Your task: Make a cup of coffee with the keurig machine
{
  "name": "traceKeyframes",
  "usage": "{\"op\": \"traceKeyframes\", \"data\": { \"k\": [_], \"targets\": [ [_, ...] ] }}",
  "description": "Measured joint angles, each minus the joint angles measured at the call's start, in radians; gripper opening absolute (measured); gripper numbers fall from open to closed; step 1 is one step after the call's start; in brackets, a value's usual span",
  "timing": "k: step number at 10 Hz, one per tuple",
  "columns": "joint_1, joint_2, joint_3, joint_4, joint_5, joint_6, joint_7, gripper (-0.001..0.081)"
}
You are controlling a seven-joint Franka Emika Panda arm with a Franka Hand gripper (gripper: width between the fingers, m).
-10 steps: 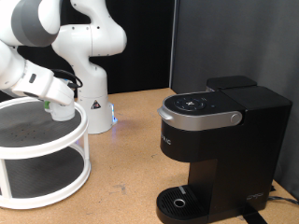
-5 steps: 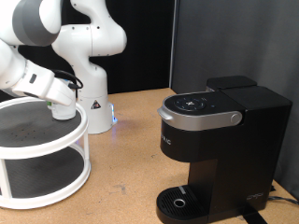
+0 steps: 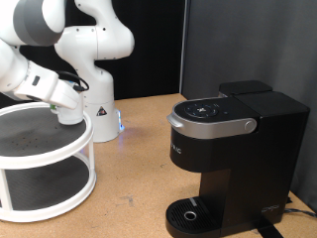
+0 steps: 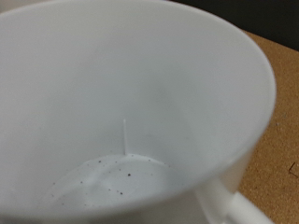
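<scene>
Claw (image 3: pixel 65 111) at cup (image 3: pixel 69 113) on white rack (image 3: pixel 45 183), far left; grip can't tell; keurig machine (image 3: pixel 233 159) right.

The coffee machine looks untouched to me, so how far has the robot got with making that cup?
Early on. The large black boxy keurig machine has its lid shut and nothing on its round drip base. The gripper is at the small white cylindrical cup over the white two-tier round shelf, at the exterior view's left. The wrist view looks straight into the cup, empty apart from dark specks. Brewing is not done.

Wooden table (image 3: pixel 139 149): keurig machine (image 3: pixel 233 159), white rack (image 3: pixel 45 164)
</scene>
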Motion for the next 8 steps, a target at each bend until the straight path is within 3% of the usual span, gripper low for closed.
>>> {"op": "traceKeyframes", "data": {
  "k": [6,8],
  "targets": [
    [-0.001,-0.113,-0.001,0.045,0.0,-0.134,0.001,0.0069],
    [-0.001,-0.109,-0.001,0.039,0.029,-0.132,0.049,0.0069]
  ]
}}
